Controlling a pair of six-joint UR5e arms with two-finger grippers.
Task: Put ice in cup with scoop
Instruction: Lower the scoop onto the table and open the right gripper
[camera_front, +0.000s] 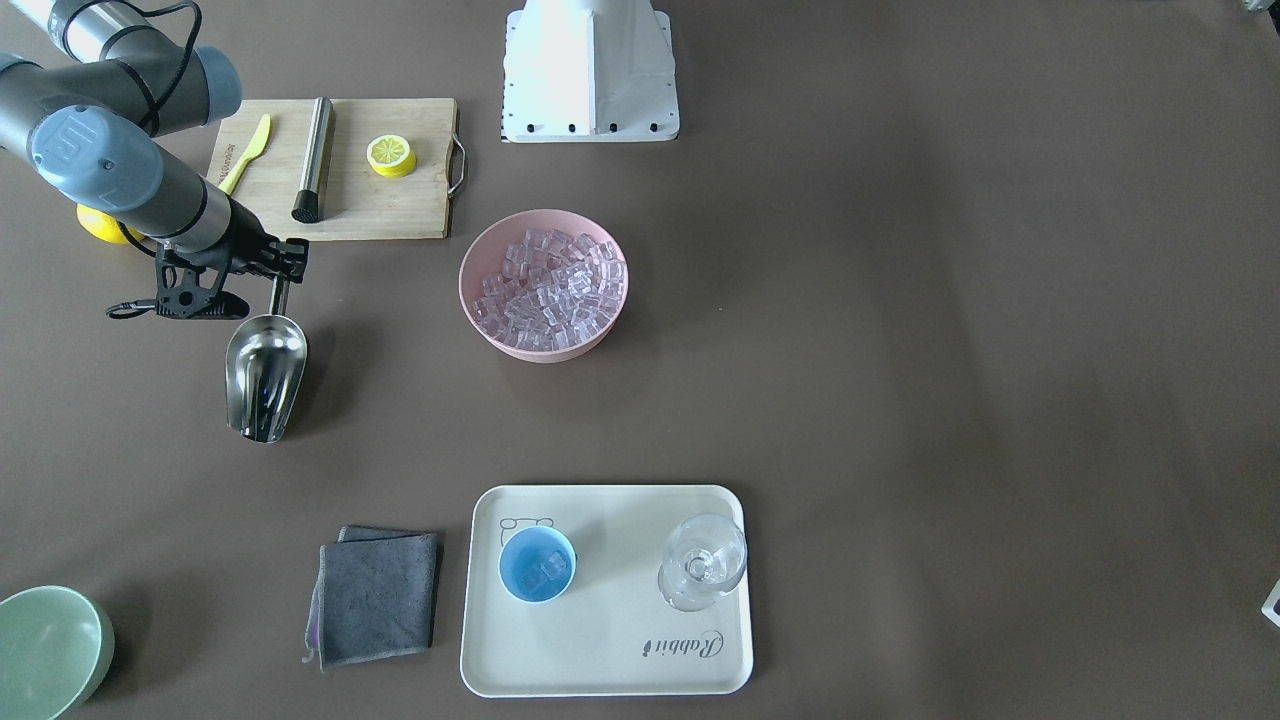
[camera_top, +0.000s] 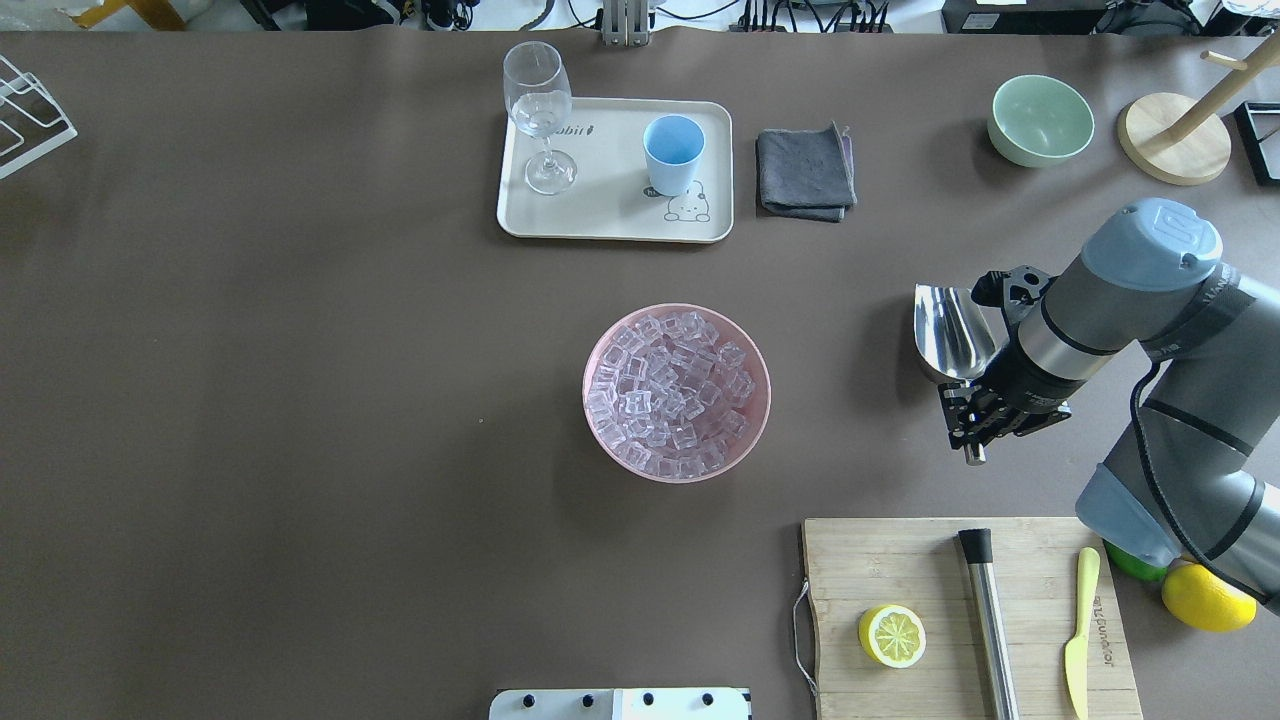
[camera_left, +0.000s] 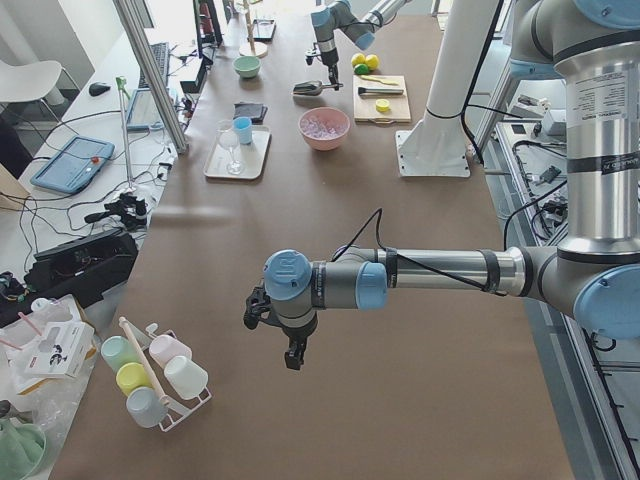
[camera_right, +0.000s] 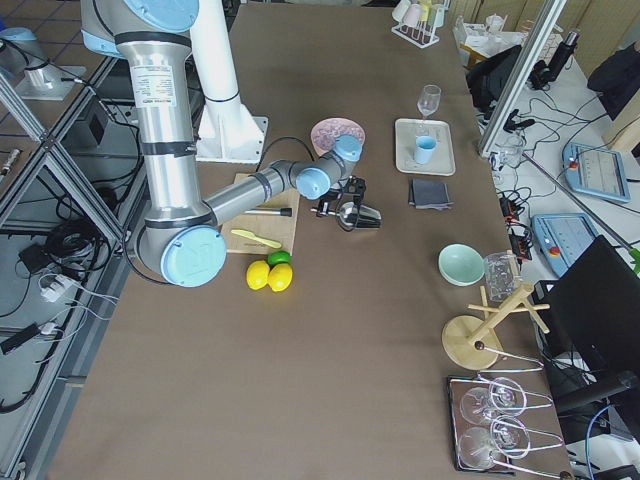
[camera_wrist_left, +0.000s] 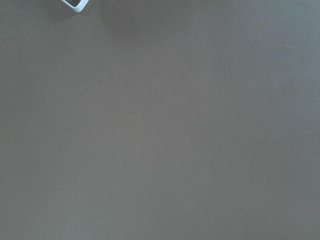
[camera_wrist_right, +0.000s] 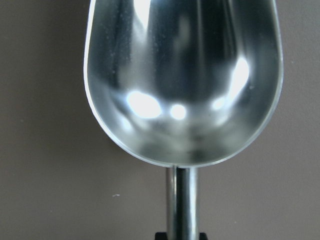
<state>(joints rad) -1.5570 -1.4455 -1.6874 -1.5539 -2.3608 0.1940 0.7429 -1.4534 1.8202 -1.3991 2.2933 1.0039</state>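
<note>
My right gripper (camera_front: 278, 272) is shut on the thin rod handle of the shiny steel scoop (camera_front: 265, 375), which it holds just above the table, to the side of the pink bowl (camera_front: 478, 258). In the right wrist view the scoop's trough (camera_wrist_right: 182, 80) is empty. The bowl is full of clear ice cubes (camera_front: 550, 290). The light-blue cup (camera_front: 520, 578) stands on the cream tray (camera_front: 620, 620) with some ice in it. My left gripper (camera_left: 292, 355) shows only in the exterior left view, far from these things, and is empty, but I cannot tell whether it is open or shut.
A clear stemmed glass (camera_front: 703, 562) shares the tray. A grey cloth (camera_front: 375, 595) and a pale green bowl (camera_front: 50, 650) lie beside it. A wooden board (camera_front: 340, 205) holds a steel cylinder (camera_front: 314, 160), a lemon half (camera_front: 390, 155) and a yellow knife (camera_front: 245, 152). The robot's base (camera_front: 590, 70) is behind the bowl.
</note>
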